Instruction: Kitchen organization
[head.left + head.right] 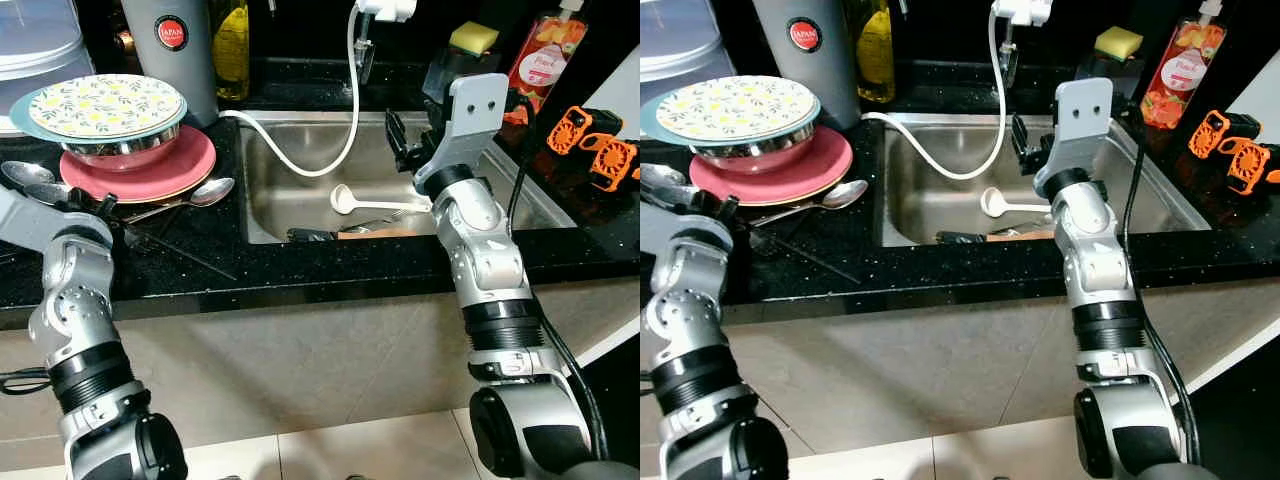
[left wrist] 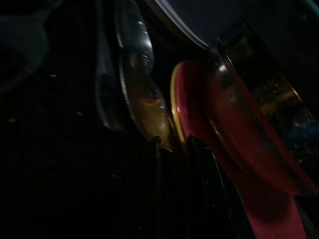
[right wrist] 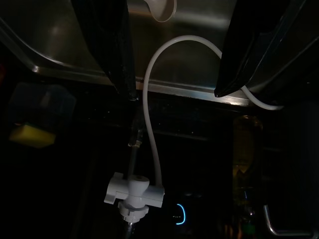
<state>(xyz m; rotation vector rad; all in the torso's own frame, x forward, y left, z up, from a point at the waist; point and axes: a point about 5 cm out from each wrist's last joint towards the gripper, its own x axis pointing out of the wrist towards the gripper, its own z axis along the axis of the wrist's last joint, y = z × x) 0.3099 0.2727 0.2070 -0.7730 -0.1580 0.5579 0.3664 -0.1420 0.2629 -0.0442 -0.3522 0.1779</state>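
Silver arms are seen lowest in the head views, 1 at each side of the sink (image 1: 300,140). Right gripper (image 1: 400,140) is held above the sink basin, jaws spread apart and holding nothing; in the right wrist view the white hose (image 3: 149,124) is seen between the fingers (image 3: 107,45) but untouched. A white ladle (image 1: 345,198) lies in the basin, with dark utensils at the front wall.

Left gripper (image 2: 174,199) is set low on the black tabletop (image 1: 300,260), at the rim of the red plate (image 1: 140,175), beside 2 spoons (image 1: 205,192). Its jaws are parted; the wrist view is dark.

Judged next: the ladle should be approached from above, hose avoided, handle taken mid-length.
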